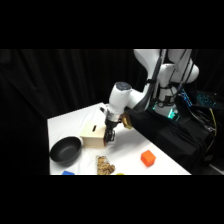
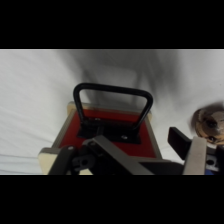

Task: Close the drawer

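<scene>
The drawer (image 2: 107,131) is seen directly ahead of the gripper (image 2: 145,155), red front and black loop handle (image 2: 112,105) facing it, at the pale wooden box (image 1: 93,136) mid-table. The fingers are open. A push straight into the front is not needed, as the drawer is shut.

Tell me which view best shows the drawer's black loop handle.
The wrist view: the black loop handle stands out against the white table, rising from the drawer and its red front. In the side view the gripper blocks that side of the pale wooden box, so the handle cannot be made out.
</scene>
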